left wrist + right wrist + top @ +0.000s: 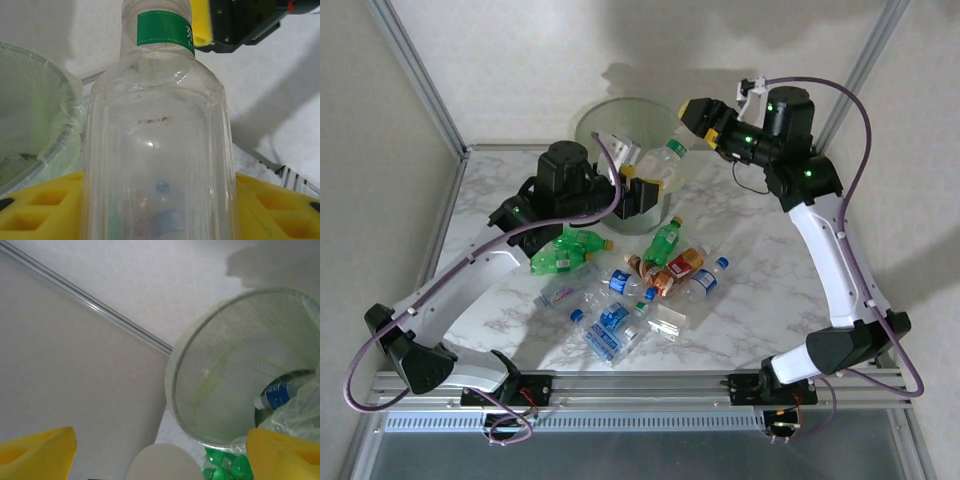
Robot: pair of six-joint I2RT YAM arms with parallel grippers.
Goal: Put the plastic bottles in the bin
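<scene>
We are pinching a clear ribbed plastic bottle with a green neck band point(155, 150) by its body in the part-closed left jaws beside the round translucent pale-green bin point(595, 125), the right jaws gaping empty near its rim, and we are judging the bottle light, slick and crushable.

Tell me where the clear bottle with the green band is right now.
In the top view, the clear bottle is held in the left gripper beside the bin's near right rim, neck pointing toward the right gripper.
</scene>
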